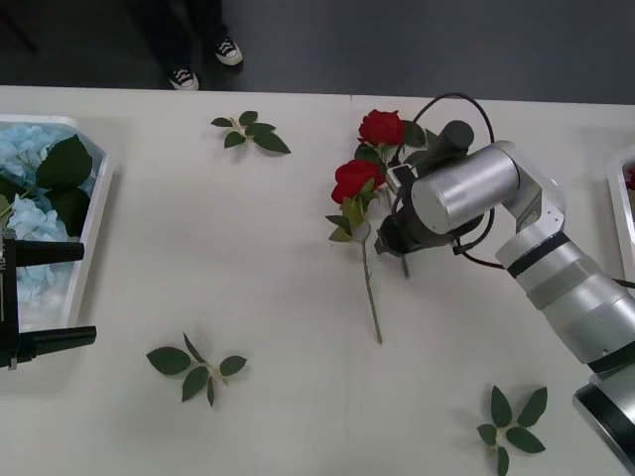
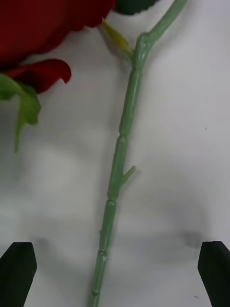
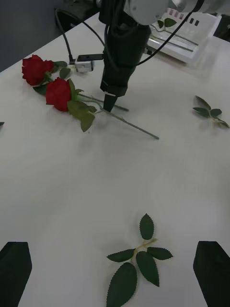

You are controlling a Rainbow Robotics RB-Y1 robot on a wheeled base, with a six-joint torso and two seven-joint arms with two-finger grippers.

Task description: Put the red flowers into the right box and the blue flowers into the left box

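Observation:
Two red flowers (image 1: 355,178) (image 1: 382,127) lie on the white table right of centre, stems pointing toward me. My right gripper (image 2: 115,266) hangs low over them, open, one black finger on each side of a green stem (image 2: 120,158) and close to the tabletop. From the left wrist view its fingers (image 3: 109,101) point down just beside the nearer rose (image 3: 58,93). The blue flowers (image 1: 35,213) lie in the left box (image 1: 97,213) at the far left. My left gripper (image 1: 89,293) waits open beside that box. The right box (image 1: 617,203) shows its rim at the right edge.
Loose green leaf sprigs lie at the back (image 1: 250,132), front left (image 1: 195,369) and front right (image 1: 514,421). A black cable (image 1: 451,99) loops over the right wrist. Bare table lies between the roses and each box.

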